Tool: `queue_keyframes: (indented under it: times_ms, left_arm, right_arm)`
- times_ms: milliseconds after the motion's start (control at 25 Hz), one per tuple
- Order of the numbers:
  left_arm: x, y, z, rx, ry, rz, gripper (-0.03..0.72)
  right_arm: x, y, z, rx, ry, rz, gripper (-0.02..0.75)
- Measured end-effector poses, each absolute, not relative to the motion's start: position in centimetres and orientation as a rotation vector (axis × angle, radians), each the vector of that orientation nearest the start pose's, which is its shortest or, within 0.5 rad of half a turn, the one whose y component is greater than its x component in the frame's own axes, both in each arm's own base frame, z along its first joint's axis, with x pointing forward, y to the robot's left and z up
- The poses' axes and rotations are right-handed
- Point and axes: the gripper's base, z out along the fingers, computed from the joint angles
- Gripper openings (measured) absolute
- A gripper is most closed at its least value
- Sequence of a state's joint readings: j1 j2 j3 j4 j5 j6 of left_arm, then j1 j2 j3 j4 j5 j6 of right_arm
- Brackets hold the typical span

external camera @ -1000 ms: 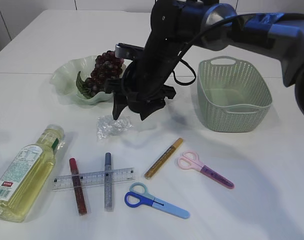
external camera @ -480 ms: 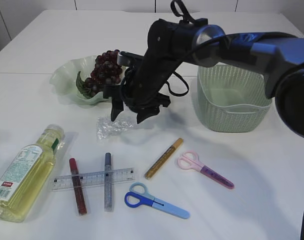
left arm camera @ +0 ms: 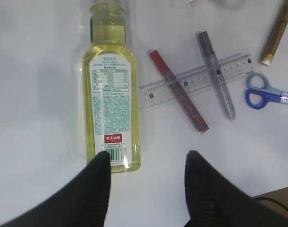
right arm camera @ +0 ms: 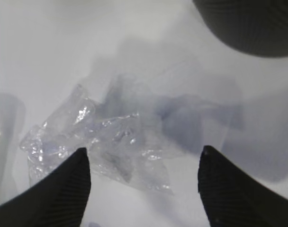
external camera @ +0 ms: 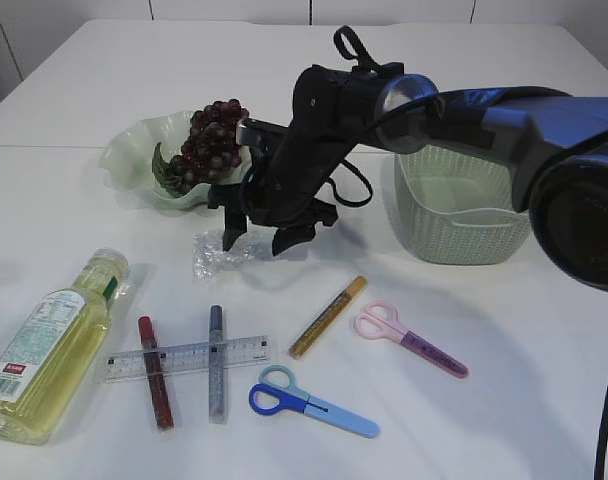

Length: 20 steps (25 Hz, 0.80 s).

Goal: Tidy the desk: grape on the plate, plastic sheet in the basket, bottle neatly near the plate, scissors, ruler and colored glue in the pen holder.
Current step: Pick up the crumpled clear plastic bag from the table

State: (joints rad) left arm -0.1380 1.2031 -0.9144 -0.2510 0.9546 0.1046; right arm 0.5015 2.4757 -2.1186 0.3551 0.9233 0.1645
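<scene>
We see the right gripper [external camera: 256, 238] hanging with its jaws spread wide just over the crumpled plastic sheet [external camera: 221, 254], one fingertip at the sheet's near end and the other off its right side; nothing is held. In the right wrist view the right gripper [right arm camera: 144, 177] shows both dark fingertips [right arm camera: 68, 189] low in the picture with the plastic sheet [right arm camera: 94, 144] lying on the white table [right arm camera: 49, 47] between and above them, not touched as far as we can tell.

Taking the plastic sheet as our landmark: behind it stands the pale green plate [external camera: 134, 155] with the grape [external camera: 206, 138] bunch on it. Well to its right sits the green basket [external camera: 468, 195]. In front of it lies the clear ruler [external camera: 188, 357], crossed by a red glue stick [external camera: 155, 372] and a silver glue stick [external camera: 216, 362]. Front right of the sheet lie a gold glue stick [external camera: 327, 317], the pink scissors [external camera: 410, 339] and the blue scissors [external camera: 312, 402]. Front left of it the bottle [external camera: 52, 345] of yellow liquid lies on its side.

In the left wrist view the left gripper [left arm camera: 146, 165] hangs partly open above the table [left arm camera: 35, 94], one fingertip over the bottom corner of the bottle [left arm camera: 108, 99], gripping nothing.
</scene>
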Motion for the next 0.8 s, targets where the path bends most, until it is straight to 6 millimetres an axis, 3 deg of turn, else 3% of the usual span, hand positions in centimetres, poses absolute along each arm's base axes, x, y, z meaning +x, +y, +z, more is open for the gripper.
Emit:
queue_keyframes:
  times_ms: [800]
  left_arm:
    - [21.86, -4.91, 28.86, 0.188, 2.717, -0.332, 0.372]
  right_arm:
    - [45.58, 27.63, 13.83, -0.186, 2.784, 0.608, 0.55]
